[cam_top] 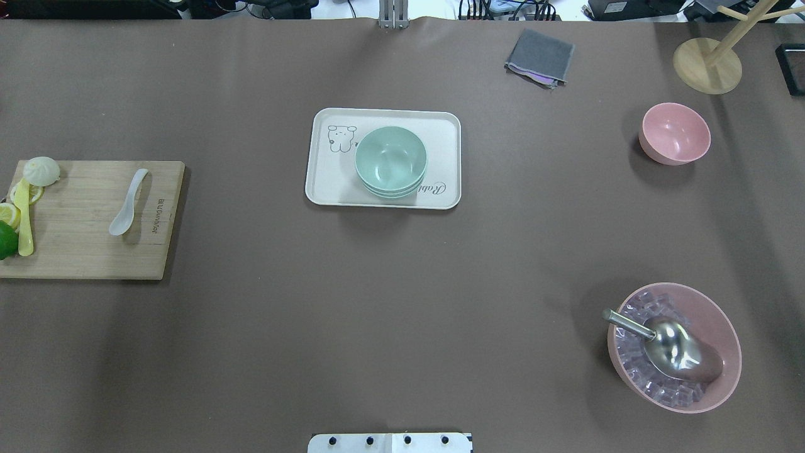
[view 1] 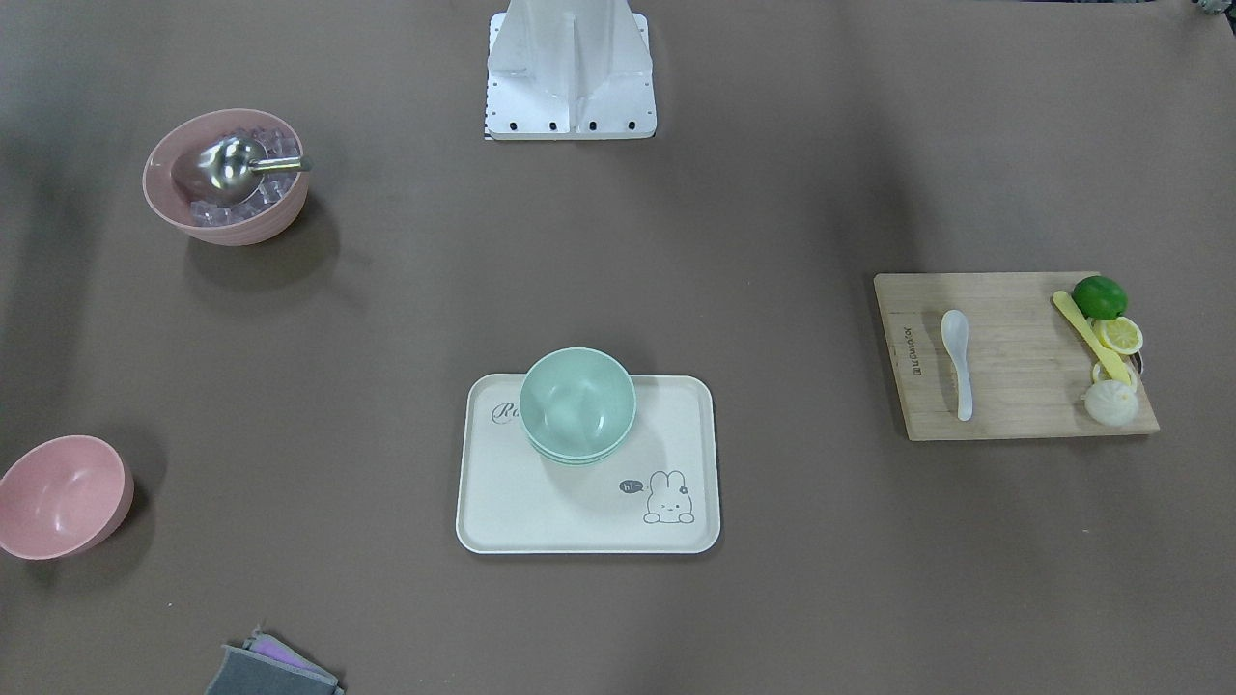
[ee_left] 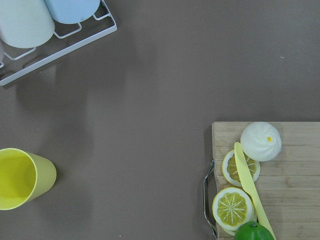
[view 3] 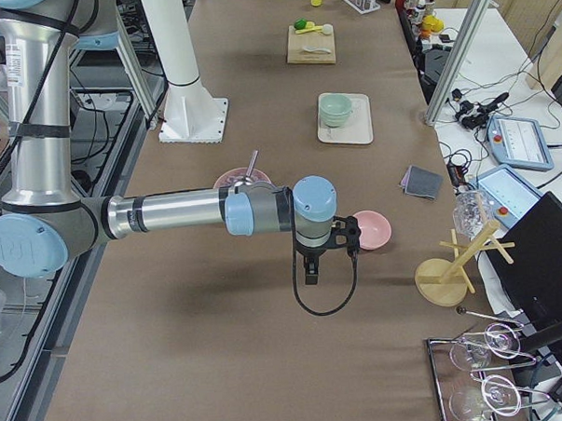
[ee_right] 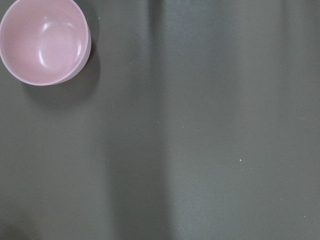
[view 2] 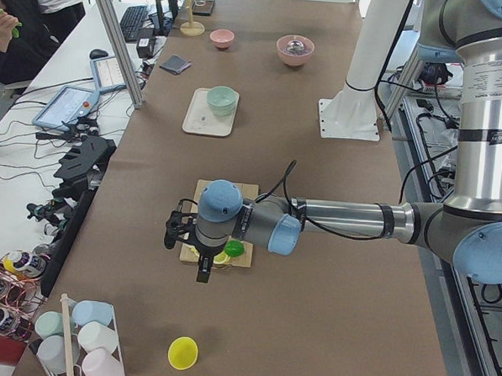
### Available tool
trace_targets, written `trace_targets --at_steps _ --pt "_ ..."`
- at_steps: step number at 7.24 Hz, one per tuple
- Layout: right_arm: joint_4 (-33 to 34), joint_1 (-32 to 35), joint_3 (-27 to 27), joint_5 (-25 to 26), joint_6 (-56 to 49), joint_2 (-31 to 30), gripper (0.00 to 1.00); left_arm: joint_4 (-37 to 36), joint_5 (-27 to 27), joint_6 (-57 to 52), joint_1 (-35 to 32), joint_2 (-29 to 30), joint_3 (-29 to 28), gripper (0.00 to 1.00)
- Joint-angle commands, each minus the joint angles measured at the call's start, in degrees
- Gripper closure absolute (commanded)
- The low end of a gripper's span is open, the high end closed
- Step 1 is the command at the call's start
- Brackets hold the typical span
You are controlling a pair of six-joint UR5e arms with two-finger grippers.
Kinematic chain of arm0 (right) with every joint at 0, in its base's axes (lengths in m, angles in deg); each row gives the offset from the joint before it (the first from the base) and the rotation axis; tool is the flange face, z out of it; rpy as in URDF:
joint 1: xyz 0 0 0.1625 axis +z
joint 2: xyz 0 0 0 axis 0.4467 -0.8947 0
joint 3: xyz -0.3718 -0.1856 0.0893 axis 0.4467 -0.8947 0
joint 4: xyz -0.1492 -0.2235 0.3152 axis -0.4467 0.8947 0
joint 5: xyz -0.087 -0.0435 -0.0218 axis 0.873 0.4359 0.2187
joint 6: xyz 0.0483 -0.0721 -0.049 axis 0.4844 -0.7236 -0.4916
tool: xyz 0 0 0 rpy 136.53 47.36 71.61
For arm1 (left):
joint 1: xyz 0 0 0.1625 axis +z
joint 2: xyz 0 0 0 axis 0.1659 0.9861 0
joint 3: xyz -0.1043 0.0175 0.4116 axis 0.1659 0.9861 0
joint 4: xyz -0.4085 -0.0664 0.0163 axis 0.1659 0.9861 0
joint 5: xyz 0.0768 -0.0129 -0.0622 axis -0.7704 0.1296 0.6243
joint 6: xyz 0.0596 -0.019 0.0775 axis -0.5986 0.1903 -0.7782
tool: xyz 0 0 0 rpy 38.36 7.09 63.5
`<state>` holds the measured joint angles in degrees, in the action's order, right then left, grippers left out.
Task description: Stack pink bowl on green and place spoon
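Note:
The empty pink bowl (cam_top: 675,133) sits on the table at the far right, and also shows in the right wrist view (ee_right: 45,41). Stacked green bowls (cam_top: 390,162) stand on a cream tray (cam_top: 327,182) at the centre. A white spoon (cam_top: 127,202) lies on a wooden cutting board (cam_top: 82,245) at the left. My left gripper (view 2: 203,272) hangs over the board's outer end. My right gripper (view 3: 309,270) hangs above bare table beside the pink bowl (view 3: 370,229). Both show only in the side views, and they are open.
A large pink bowl (cam_top: 674,346) with ice and a metal scoop sits near right. A grey cloth (cam_top: 539,56) and a wooden stand (cam_top: 707,63) are at the far edge. Lime, lemon slices (ee_left: 232,207), a bun and a yellow knife lie on the board. A yellow cup (ee_left: 20,177) stands beyond it.

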<state>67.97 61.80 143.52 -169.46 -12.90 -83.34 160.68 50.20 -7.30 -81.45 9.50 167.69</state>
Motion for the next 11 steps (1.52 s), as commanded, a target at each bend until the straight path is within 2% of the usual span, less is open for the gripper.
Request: trace_targets --at_steps 1,11 --pt "0.0 0.0 0.1 0.0 0.0 0.0 0.00 -0.2 -0.2 -0.1 0.0 0.0 -0.1 0.02" --pt "0.0 0.0 1.2 0.1 0.0 -0.9 0.00 -0.2 -0.1 0.2 0.0 -0.3 -1.2 0.02"
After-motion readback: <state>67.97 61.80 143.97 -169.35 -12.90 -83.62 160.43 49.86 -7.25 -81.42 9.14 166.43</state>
